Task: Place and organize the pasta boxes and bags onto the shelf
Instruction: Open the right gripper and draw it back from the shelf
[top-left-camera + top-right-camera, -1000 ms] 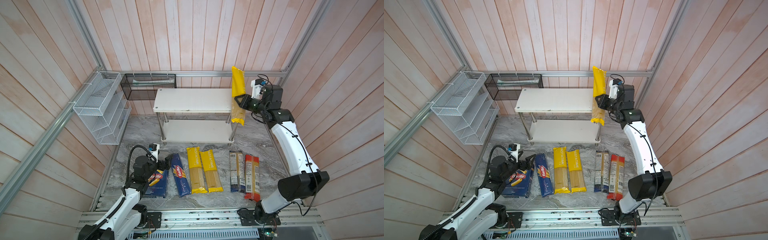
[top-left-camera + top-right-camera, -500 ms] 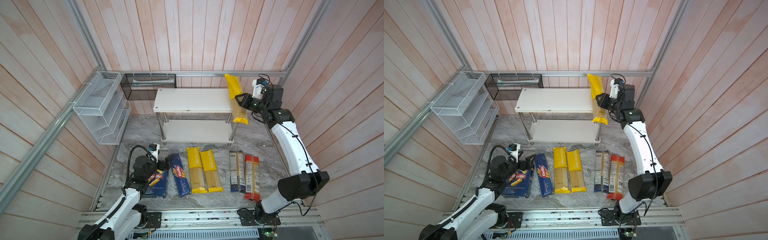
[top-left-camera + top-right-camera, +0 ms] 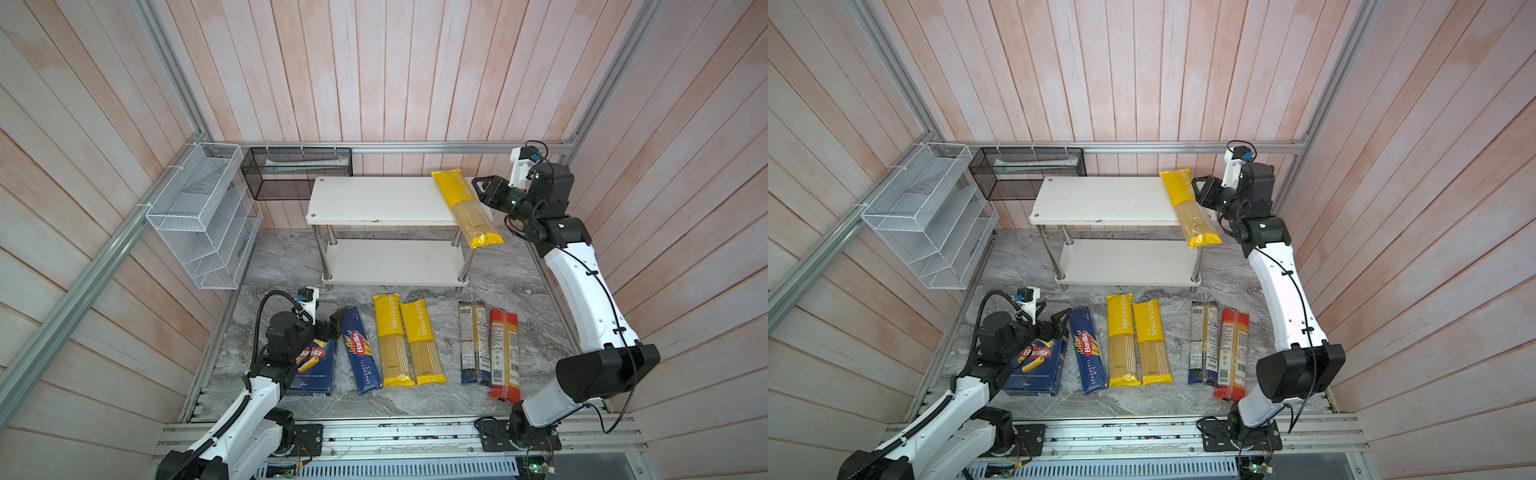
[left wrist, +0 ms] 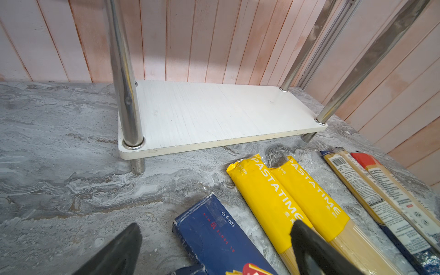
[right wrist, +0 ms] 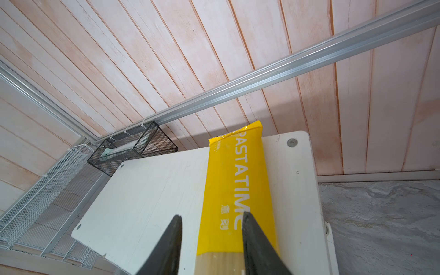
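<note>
The yellow bag [image 3: 466, 206], clear-windowed over pale spaghetti, lay slanted on the shelf [image 3: 374, 201] top board, upper right in both top views, its lower end overhanging the front edge. The right gripper [image 5: 212, 215] hung beside it, jaws partly apart, gripping nothing. The left gripper [image 4: 215, 225] gaped over the Spaghetti box [image 3: 360, 353].

Bright even daylight, soft shadows, wide-angle distortion

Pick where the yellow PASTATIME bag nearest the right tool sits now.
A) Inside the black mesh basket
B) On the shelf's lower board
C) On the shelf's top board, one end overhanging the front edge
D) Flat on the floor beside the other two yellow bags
C: the yellow bag lies on top of the shelf, its clear end jutting past the front edge.
</note>
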`<state>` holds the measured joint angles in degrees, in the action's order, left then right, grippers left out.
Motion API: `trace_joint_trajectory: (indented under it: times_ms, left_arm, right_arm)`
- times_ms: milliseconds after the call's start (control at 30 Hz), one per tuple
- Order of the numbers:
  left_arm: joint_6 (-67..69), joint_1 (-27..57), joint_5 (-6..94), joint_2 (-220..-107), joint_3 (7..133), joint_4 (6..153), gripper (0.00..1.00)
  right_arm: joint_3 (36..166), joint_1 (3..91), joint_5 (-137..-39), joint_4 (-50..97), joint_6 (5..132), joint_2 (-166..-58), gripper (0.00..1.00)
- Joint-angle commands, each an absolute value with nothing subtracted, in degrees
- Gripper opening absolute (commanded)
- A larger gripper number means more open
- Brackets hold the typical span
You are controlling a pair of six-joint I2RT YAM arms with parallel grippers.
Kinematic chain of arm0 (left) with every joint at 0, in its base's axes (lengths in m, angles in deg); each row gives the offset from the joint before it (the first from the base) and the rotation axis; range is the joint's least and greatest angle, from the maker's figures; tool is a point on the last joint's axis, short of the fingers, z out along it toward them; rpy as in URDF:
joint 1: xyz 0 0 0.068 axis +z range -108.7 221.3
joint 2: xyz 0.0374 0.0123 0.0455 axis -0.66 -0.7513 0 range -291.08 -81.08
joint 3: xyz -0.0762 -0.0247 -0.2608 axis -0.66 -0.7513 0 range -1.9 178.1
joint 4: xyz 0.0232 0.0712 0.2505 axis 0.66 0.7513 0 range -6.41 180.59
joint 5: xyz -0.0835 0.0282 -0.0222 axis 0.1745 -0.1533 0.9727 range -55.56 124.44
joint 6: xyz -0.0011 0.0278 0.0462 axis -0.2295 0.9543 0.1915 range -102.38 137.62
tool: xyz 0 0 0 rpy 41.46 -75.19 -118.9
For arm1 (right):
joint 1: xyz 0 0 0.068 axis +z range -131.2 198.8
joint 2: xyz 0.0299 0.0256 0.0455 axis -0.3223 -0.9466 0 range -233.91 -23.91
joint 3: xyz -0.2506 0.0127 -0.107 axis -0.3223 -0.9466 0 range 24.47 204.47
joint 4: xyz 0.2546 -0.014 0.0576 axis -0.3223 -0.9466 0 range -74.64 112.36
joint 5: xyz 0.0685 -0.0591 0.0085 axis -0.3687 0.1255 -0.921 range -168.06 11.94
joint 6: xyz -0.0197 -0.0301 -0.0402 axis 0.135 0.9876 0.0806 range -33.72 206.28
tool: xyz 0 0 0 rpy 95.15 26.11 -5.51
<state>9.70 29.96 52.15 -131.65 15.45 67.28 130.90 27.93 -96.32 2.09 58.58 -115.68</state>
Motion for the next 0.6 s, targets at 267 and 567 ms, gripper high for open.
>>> trace_joint_trajectory:
  times_ms: [267,567]
  left_arm:
    - [10.65,29.70,52.67,-130.67,15.55,66.37,1.00]
    - [10.73,29.70,52.76,-131.08,15.68,66.38,1.00]
  right_arm:
    - [126.28,28.20,-95.01,-11.01,66.25,-99.97,0.45]
    - [117.07,28.95,-98.06,-22.48,68.92,-86.55,0.46]
